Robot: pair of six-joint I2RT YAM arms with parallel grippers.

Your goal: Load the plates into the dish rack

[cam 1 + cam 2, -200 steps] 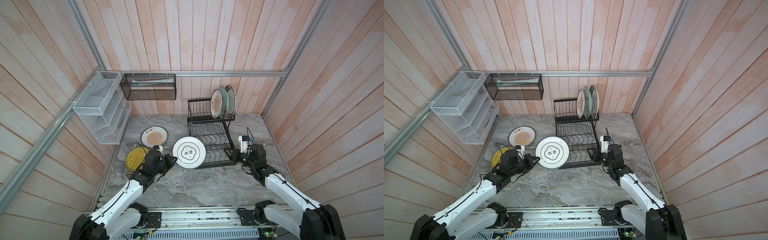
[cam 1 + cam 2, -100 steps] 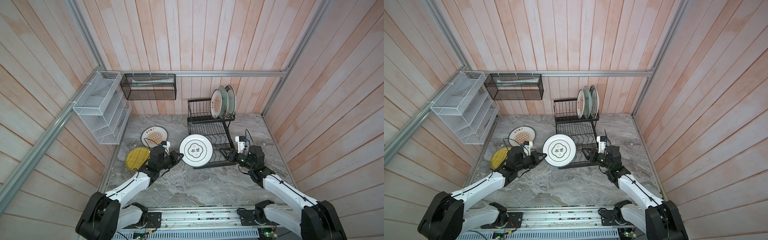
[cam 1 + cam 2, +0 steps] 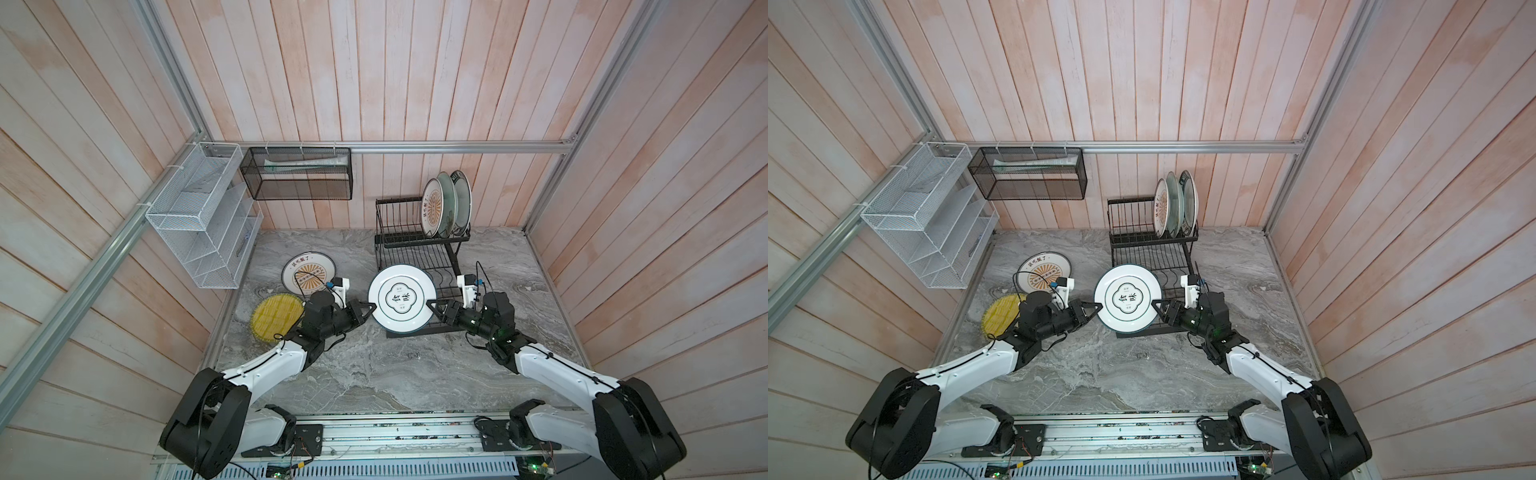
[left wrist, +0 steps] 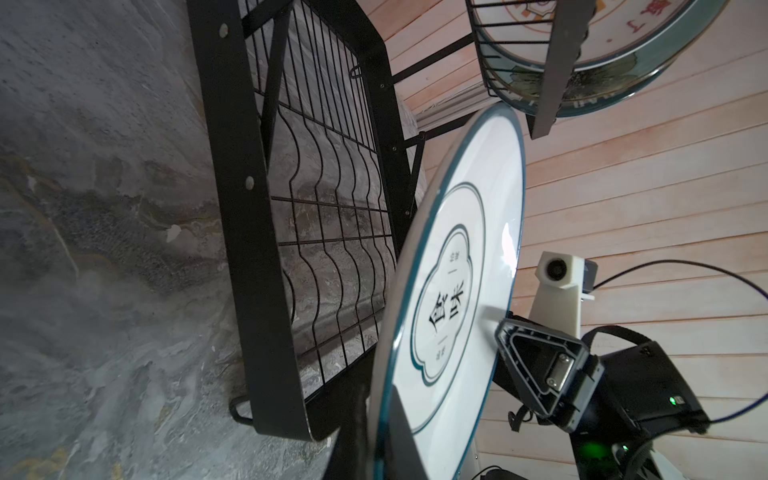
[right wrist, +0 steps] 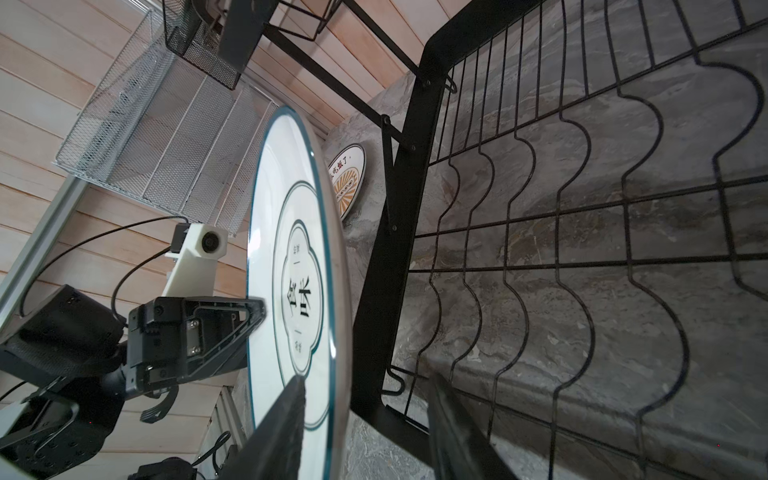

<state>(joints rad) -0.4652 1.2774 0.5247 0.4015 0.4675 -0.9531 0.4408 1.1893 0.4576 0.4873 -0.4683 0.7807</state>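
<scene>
Nearer the dish rack, green-ringed plate

Grey marble-look tabletop, veiny pattern all over. Stuff sitting straight on it:
- black wire dish rack, standing on its feet toward back, bit right of middle
- white sunburst plate, lying flat, face up, back left
- yellow ribbed plate, also flat, just in front of sunburst one near left edge. Can't tell if rims touch.
</scene>
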